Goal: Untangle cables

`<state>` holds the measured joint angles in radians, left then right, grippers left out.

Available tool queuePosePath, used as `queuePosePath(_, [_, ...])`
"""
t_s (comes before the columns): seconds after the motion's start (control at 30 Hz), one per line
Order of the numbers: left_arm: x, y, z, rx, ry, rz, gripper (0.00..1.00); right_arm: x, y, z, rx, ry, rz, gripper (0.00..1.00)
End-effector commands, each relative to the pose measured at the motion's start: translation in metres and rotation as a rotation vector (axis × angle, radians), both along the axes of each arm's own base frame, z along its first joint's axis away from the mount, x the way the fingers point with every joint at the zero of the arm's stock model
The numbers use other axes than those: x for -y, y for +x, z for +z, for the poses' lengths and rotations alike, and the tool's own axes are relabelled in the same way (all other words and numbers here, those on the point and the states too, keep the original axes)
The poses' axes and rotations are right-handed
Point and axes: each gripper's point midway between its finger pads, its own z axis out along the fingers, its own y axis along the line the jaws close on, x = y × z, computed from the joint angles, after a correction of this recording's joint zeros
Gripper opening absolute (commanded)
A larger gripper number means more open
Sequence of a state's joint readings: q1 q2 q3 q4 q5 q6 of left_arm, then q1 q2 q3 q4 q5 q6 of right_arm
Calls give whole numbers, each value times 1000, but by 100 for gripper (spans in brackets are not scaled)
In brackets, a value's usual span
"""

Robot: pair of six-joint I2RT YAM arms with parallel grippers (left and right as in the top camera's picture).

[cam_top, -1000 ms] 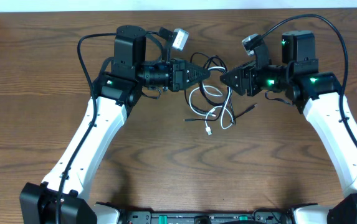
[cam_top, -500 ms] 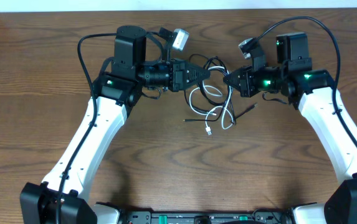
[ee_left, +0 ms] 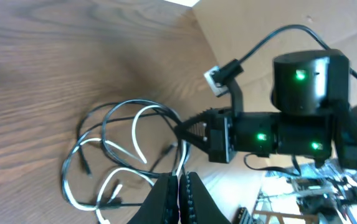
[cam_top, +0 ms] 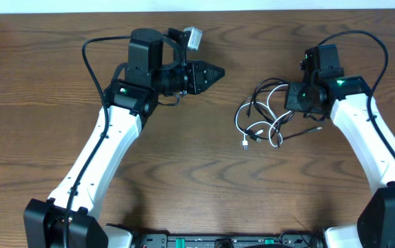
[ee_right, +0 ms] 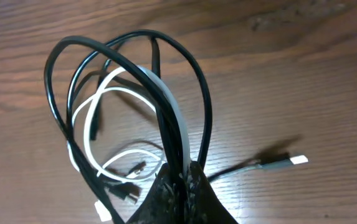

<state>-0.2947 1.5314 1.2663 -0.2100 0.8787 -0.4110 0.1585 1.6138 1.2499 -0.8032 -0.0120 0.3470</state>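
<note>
The right end effector [ee_right: 179, 177] is clamped on a pinch of strands, and the wrist view shows both the white cable [ee_right: 166, 99] and the black cable [ee_right: 208, 115] running into its tips together; a pull from that grip would probably drag the whole knot along rather than loosen it. To do this step well, I would keep that clamp firm as the anchor and keep it low over the worktop [cam_top: 197, 172]; the other arm should take one colour only, ideally near a free end such as the white plug end [ee_right: 296, 160]; then draw that strand out slowly along its own loop, easing off if the loops start to cinch.

The left end effector [cam_top: 214, 71] has its fingers together on nothing; it would have to part them before it could take a strand.

The tangle [cam_top: 262, 114] fans out from the right tips toward the middle of the worktop, its arched loops just ahead of the fingers; its lower loops and plug ends appear to lie on the wood; it is well apart from the left end effector, which points toward it.
</note>
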Motion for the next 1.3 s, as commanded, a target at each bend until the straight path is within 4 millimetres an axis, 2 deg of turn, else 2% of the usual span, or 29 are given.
queuePosePath(0.0, [-10, 6, -1, -6, 44, 74, 7, -36, 3, 5, 35, 140, 199, 1])
queuePosePath(0.1, [-15, 3, -17, -49, 101, 94, 8, -81, 0, 26, 114, 336, 452, 1])
queuePosePath(0.2, [-17, 1, -25, -59, 129, 87, 8, -108, -9, 46, 181, 478, 630, 1])
queuePosePath(0.23, [-17, 2, -26, -57, 133, 84, 13, -113, -11, 50, 193, 501, 661, 1])
queuePosePath(0.3, [-17, 3, -30, -62, 137, 83, 45, -116, -13, 53, 205, 521, 688, 1])
queuePosePath(0.37, [-17, 4, -33, -65, 144, 89, 65, -117, -15, 53, 203, 527, 697, 1])
queuePosePath(0.47, [-20, 10, -43, -56, 182, 99, 72, -127, -26, 63, 225, 599, 789, 1])
queuePosePath(0.53, [-19, 12, -51, -55, 196, 87, 73, -131, -31, 67, 234, 633, 822, 1])
queuePosePath(0.8, [-16, 23, -115, -138, 271, 35, 73, -140, -40, 80, 258, 722, 878, 1])
queuePosePath(1.0, [-16, 24, -135, -127, 309, -6, 72, -140, -40, 80, 255, 723, 876, 1])
queuePosePath(1.2, [-20, 30, -166, -160, 386, 21, 62, -143, -44, 85, 259, 763, 891, 1])
queuePosePath(1.27, [-21, 33, -180, -168, 425, 36, 54, -143, -44, 86, 259, 766, 891, 1])
